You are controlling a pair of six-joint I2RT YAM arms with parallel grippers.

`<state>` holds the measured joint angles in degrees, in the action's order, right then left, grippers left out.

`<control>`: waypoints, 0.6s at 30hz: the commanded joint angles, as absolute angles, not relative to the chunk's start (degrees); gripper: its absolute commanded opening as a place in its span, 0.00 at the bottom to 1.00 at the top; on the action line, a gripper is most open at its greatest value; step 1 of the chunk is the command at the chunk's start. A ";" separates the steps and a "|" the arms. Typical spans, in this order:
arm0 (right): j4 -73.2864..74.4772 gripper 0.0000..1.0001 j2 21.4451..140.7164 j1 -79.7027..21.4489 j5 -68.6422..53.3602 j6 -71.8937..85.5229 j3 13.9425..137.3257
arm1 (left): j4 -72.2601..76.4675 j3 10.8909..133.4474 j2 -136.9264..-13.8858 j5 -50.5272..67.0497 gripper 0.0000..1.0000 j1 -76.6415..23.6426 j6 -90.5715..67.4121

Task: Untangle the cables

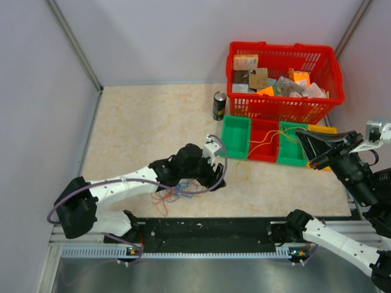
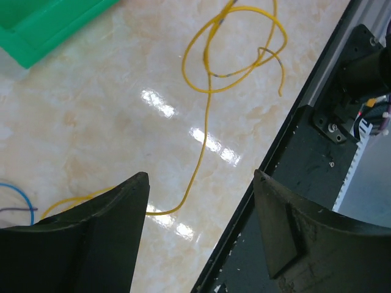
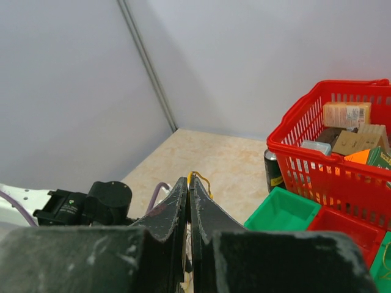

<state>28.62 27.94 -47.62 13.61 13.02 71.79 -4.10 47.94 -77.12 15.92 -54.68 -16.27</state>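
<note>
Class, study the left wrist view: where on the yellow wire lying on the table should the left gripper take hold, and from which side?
Take the yellow wire on its straight stretch below the curl, coming down from above. It lies flat on the table, and that stretch runs as a single strand between the open fingers of the left gripper, clear of the crossings.

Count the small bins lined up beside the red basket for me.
4, in a row: a green bin at the left end, a red bin next, a second green bin, then a yellow bin mostly behind the right arm. More may be hidden there.
</note>
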 commanded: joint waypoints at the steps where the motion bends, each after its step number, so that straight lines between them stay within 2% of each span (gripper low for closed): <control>1: 28.57 0.00 27.33 -48.16 13.97 11.69 72.25 | -1.93 44.74 -69.71 3.71 0.75 -55.99 -25.38; 6: 28.65 0.00 27.95 -48.16 14.33 11.60 71.89 | -10.27 44.65 -62.07 -8.51 0.76 -56.07 -36.80; 9: 28.48 0.00 27.86 -48.16 14.32 11.95 71.54 | -13.80 42.03 -57.76 -12.83 0.76 -55.99 -51.98; 13: 27.60 0.00 27.86 -48.08 14.77 12.39 71.37 | -5.39 36.31 -57.65 -4.42 0.73 -55.90 -61.51; 18: 27.16 0.00 28.12 -48.08 14.33 12.92 71.19 | 7.53 36.99 -68.79 6.49 0.73 -55.64 -63.99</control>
